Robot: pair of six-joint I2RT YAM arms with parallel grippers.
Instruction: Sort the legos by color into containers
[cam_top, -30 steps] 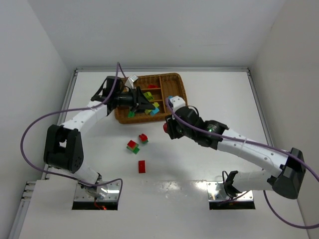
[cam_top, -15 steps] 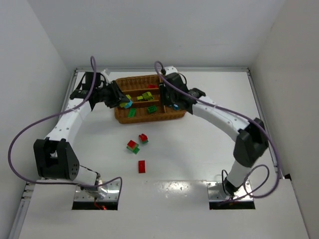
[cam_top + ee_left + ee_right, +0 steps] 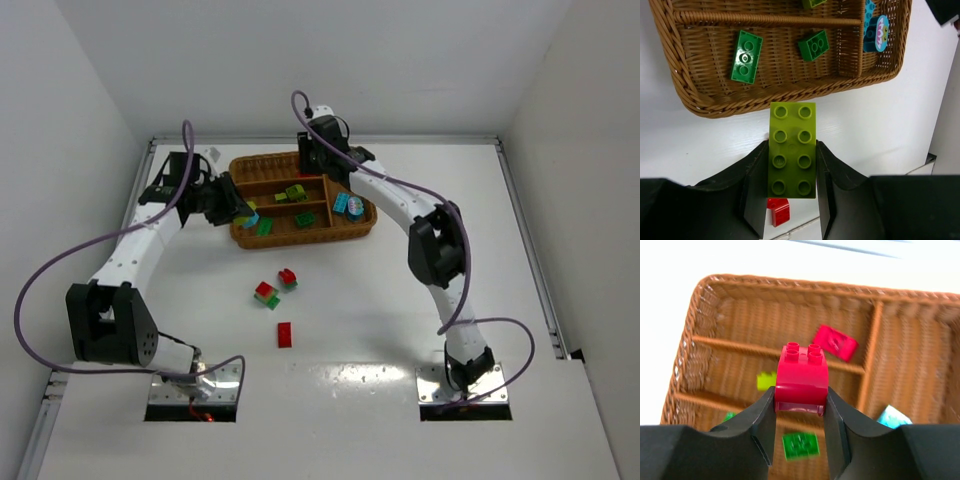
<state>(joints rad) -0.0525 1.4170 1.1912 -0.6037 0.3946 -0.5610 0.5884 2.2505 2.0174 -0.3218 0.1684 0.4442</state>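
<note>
The tray's contents are blurred in the right wrist view. A yellow-green eight-stud plastic brick (image 3: 792,135) is clamped between the jaws of the left gripper (image 3: 791,155), just short of the rim of the brown woven wicker tray (image 3: 715,107); its long axis points towards the tray, studs facing the camera. A glossy red four-stud brick with rounded flanks (image 3: 802,370) is pinched by the right gripper (image 3: 800,396) over the tray's slots

A yellow-green eight-stud brick (image 3: 792,150) is gripped flat just outside the near wall of the wicker tray (image 3: 790,97), and a red four-stud brick (image 3: 801,372) is gripped above the tray. Two green bricks (image 3: 746,55) are laid in the near slot. Three reddish bricks (image 3: 284,334) are lying outside the tray.
</note>
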